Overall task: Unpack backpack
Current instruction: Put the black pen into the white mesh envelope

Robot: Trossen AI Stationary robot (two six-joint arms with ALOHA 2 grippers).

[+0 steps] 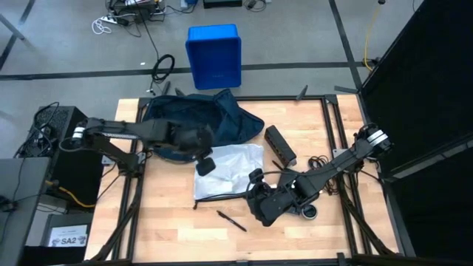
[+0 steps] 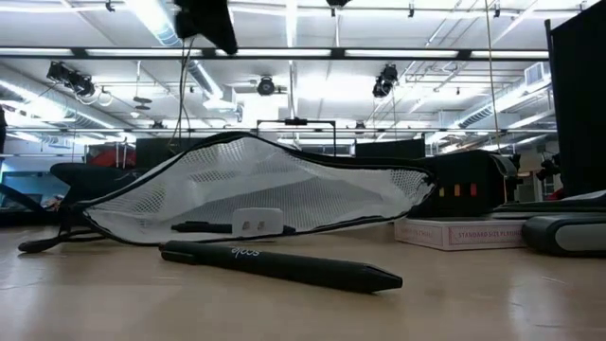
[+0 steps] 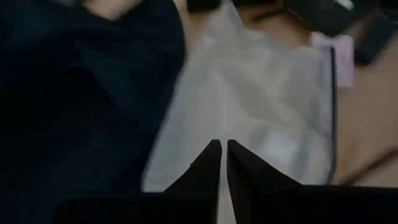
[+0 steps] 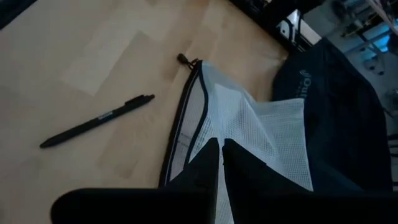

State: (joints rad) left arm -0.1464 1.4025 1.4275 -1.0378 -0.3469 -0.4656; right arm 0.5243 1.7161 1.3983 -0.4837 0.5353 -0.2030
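The dark navy backpack (image 1: 194, 122) lies slumped at the table's far left; it also shows in the left wrist view (image 3: 74, 93) and the right wrist view (image 4: 336, 106). Beside it a white mesh pouch (image 1: 229, 170) with black trim rests flat on the wood, tented in the middle (image 2: 251, 175). A black pen (image 1: 231, 220) lies nearer (image 2: 284, 263). My left gripper (image 1: 205, 164) hovers shut above the pouch's left edge (image 3: 222, 144). My right gripper (image 1: 255, 177) hovers shut over the pouch's right edge (image 4: 221, 143). Neither touches anything that I can see.
A black oblong box (image 1: 280, 144) lies right of the backpack, with cables (image 1: 319, 161) beyond it. A flat pale box (image 2: 454, 232) sits at the right. The bright blue bin (image 1: 214, 55) stands on the floor past the far edge. Bare wood lies along the near edge.
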